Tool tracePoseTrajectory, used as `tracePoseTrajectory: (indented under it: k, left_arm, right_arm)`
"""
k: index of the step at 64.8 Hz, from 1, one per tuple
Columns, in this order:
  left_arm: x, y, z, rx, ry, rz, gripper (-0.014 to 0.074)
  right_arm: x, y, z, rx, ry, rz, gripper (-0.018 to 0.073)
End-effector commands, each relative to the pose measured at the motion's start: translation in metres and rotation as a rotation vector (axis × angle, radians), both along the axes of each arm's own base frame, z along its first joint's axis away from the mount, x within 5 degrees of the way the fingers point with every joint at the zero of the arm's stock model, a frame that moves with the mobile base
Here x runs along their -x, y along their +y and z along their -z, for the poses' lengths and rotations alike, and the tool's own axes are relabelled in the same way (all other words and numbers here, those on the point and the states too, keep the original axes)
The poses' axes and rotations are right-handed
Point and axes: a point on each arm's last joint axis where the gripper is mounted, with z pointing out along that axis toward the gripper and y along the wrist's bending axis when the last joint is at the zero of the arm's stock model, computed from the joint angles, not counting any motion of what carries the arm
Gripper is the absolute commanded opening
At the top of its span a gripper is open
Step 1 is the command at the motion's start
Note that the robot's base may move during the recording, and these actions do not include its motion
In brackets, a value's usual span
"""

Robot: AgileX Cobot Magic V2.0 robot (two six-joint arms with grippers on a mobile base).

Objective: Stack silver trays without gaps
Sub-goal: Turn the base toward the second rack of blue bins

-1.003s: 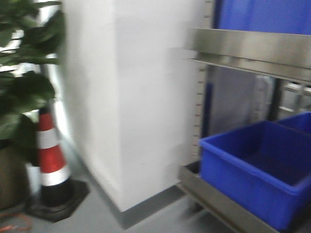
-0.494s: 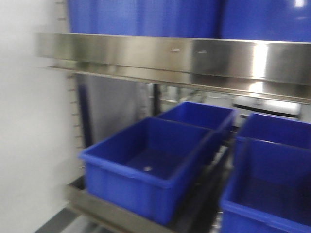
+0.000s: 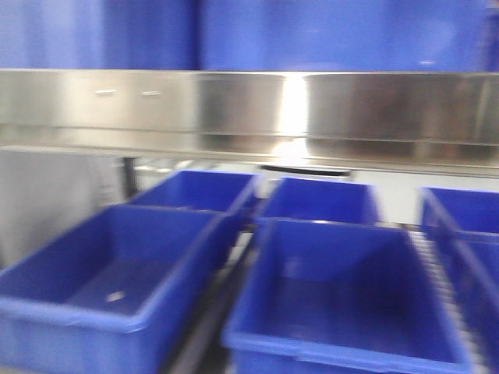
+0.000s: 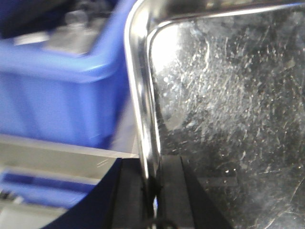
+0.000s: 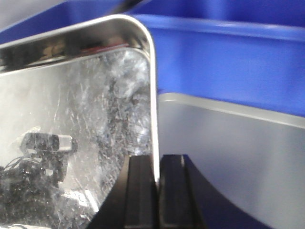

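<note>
Thin rim of silver tray (image 4: 228, 95) (image 5: 71, 119) pinched in left jaws; right jaws likewise.

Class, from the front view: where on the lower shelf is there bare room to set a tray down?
Inside the near-left blue bin and the near-middle blue bin: both floors look almost bare. Bins crowd side by side; the shelf rail hangs overhead.

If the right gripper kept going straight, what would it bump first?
Probably the blue plastic bin: the right gripper, shut on the rim of the shiny silver steel tray, points at its wall. How far off is unclear.
</note>
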Motion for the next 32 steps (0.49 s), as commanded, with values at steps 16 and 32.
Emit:
tracePoseTrajectory:
  k: [16,32]
  left_arm:
    - [0.0005,-0.0026,-0.0016,-0.021,-0.016,0.029,-0.0016]
    - [0.0005,-0.0026,-0.0016,-0.021,-0.016,0.029,-0.0016]
  right_arm:
    - [0.0037,0.0014,-0.0148,-0.053,-0.1,-0.032,-0.0077]
    - [0.0037,0.0014,-0.0148,-0.053,-0.1,-0.032,-0.0077]
